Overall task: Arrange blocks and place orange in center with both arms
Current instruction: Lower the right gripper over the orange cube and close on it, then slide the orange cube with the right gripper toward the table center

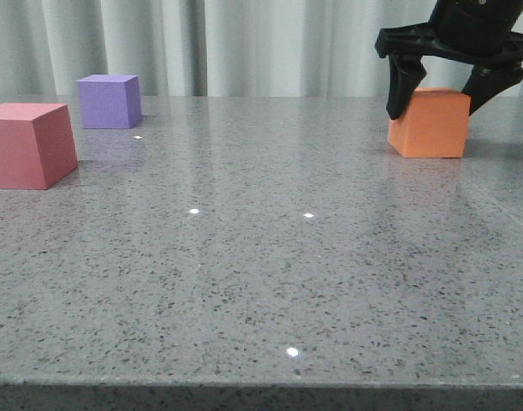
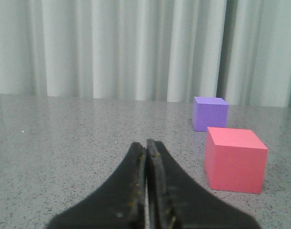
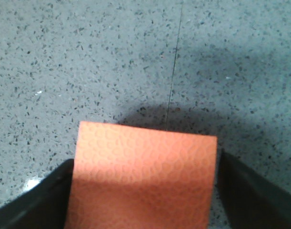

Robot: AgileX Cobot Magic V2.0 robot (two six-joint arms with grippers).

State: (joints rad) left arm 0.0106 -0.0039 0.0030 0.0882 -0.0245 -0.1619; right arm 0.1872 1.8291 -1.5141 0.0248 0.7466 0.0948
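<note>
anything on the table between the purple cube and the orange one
No object: in the front view only bare speckled table lies between the purple cube and the orange cube.

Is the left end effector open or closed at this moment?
Shut. In the left wrist view the left end effector has its two black fingers pressed together with only a thin seam, and nothing between them.
</note>
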